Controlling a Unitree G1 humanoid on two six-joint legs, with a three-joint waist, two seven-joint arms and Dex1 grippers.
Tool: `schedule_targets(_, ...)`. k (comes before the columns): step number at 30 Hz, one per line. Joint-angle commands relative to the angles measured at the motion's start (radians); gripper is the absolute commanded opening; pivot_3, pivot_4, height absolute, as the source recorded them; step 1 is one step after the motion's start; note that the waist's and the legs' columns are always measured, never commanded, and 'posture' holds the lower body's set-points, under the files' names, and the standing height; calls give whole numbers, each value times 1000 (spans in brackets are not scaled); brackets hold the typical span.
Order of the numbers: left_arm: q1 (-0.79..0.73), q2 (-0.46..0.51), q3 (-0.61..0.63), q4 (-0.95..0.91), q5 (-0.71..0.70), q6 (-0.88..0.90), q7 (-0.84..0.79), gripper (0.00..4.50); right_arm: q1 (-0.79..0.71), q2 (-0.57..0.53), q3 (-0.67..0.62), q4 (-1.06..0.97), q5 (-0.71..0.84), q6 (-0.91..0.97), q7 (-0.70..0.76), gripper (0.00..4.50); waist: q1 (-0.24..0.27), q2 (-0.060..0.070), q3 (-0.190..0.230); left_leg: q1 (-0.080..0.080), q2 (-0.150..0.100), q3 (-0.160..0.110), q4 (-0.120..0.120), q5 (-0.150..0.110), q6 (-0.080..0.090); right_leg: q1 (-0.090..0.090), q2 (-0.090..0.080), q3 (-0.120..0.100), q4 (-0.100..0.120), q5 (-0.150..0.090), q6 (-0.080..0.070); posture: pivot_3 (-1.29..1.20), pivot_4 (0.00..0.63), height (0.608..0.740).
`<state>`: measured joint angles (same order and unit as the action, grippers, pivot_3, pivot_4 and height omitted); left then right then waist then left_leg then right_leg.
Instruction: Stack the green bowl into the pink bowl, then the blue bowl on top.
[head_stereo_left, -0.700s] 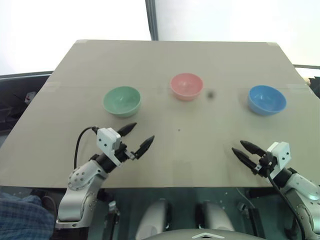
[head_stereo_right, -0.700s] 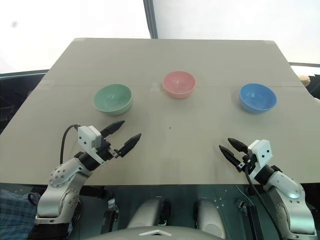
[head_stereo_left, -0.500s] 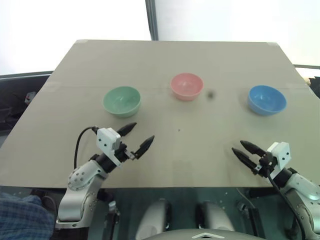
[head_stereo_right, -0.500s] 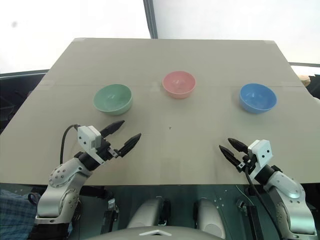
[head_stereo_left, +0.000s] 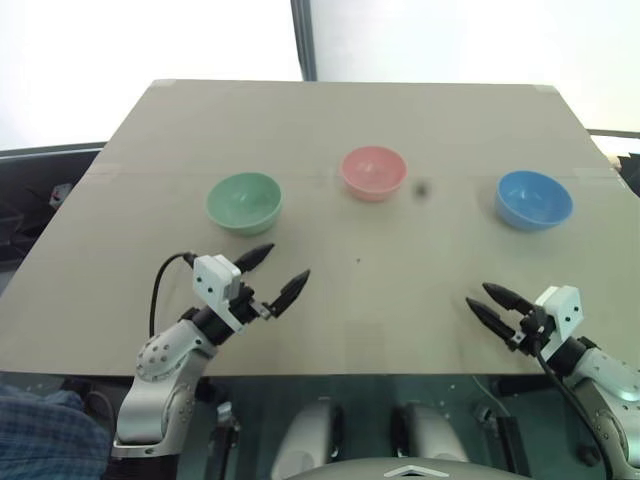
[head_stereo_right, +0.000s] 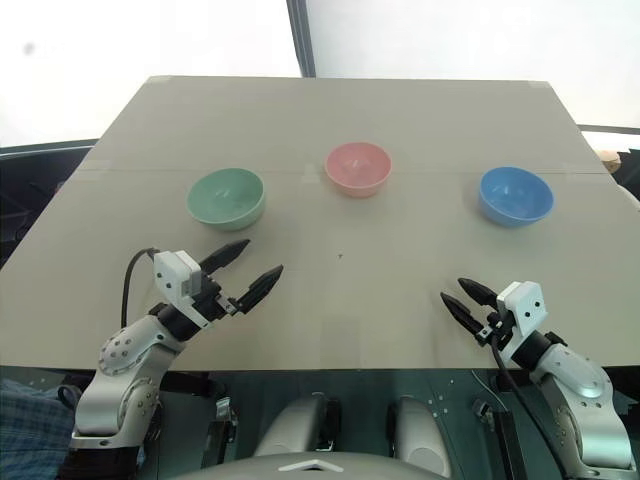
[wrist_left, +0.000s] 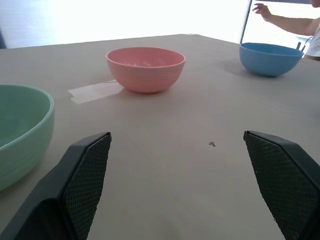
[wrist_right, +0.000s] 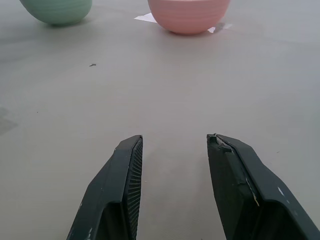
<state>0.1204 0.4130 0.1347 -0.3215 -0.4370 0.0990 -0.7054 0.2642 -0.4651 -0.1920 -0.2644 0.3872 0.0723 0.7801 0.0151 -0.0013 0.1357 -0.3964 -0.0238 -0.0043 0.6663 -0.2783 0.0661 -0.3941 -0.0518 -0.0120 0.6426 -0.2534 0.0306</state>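
Three bowls stand apart in a row across the middle of the table: the green bowl (head_stereo_left: 243, 202) on the left, the pink bowl (head_stereo_left: 372, 172) in the centre, the blue bowl (head_stereo_left: 534, 199) on the right. My left gripper (head_stereo_left: 274, 275) hovers wide open and empty near the front edge, a short way in front of the green bowl (wrist_left: 20, 130). My right gripper (head_stereo_left: 491, 305) is open and empty at the front right, well short of the blue bowl. Its wrist view looks across at the pink bowl (wrist_right: 189, 15).
The tan table (head_stereo_left: 340, 120) has a small dark speck (head_stereo_left: 422, 187) in front of the pink bowl. Bits of pale tape (wrist_left: 95, 90) lie beside the pink bowl. A person's arm (wrist_left: 282, 19) reaches in beyond the blue bowl (wrist_left: 270, 57).
The right gripper has slipped very slightly toward the front edge. The left gripper and the bowls have not moved.
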Motion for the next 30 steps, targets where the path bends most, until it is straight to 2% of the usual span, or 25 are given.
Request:
schedule_targets(1, -8, -1, 4, -39, -23, -23, -11, 4500, 0, -10, -5, -13, 4, -25, 7, 2124, 0, 0, 0, 0, 0, 0, 0, 0, 0, 0, 0, 0, 0, 0, 0, 0, 150, 740)
schedule_targets(8, -18, -8, 17, -41, -73, -25, -44, 4500, -30, -34, 8, -14, -20, -13, 10, 2124, 0, 0, 0, 0, 0, 0, 0, 0, 0, 0, 0, 0, 0, 0, 0, 0, 150, 740)
schedule_targets(11, -19, -3, 46, -62, -172, 2, -82, 4500, -112, -71, 44, -30, -10, 75, 10, 2124, -4, 0, 0, 0, 0, 0, 1, 0, 0, 0, 0, 0, 1, 0, 0, 0, 150, 740)
schedule_targets(16, -30, 0, 97, -90, -319, 50, -97, 4500, -384, -103, 147, 0, -67, 198, -17, 2124, -6, 0, 0, 1, 1, 0, 2, 0, 0, 0, 1, 0, 2, 0, 0, 0, 150, 740)
schedule_targets(19, -43, -2, 136, -106, -395, 68, -86, 4500, -594, -112, 252, 72, -165, 266, -25, 2124, -4, 0, 0, 1, 1, 0, 2, 1, -1, 0, 1, 0, 2, 0, 0, 0, 150, 740)
schedule_targets(22, -48, -2, 157, -113, -405, 70, -61, 4500, -776, -106, 362, 181, -268, 236, 5, 2124, -2, -1, 0, 0, 0, 0, 2, 3, -4, 0, 1, -1, 2, 0, 0, 0, 150, 740)
schedule_targets(26, -15, -16, 164, -144, -399, 56, -43, 4500, -951, -60, 453, 325, -329, 152, 65, 2124, -2, -1, 0, -1, -1, 0, 2, 2, -4, 0, 1, -1, 0, 0, 0, 0, 150, 740)
schedule_targets(27, -10, -19, 162, -151, -396, 53, -37, 4500, -976, -51, 463, 357, -340, 131, 74, 2658, -3, -1, 0, -1, -1, 0, 2, 2, -3, 0, 1, -1, -1, 0, 0, 0, 150, 740)
schedule_targets(29, 9, -22, 161, -163, -376, 42, -29, 4500, -1034, -21, 485, 450, -373, 77, 75, 3360, -2, -1, 0, -2, -1, 0, 2, 2, -3, 0, 1, -1, -1, 0, 0, 0, 150, 740)
schedule_targets(30, 15, -23, 160, -167, -370, 38, -28, 4500, -1056, -10, 491, 486, -384, 59, 74, 3948, -3, -1, 0, -1, -1, 0, 2, 2, -3, 0, 1, -1, -1, 0, 0, 0, 150, 740)
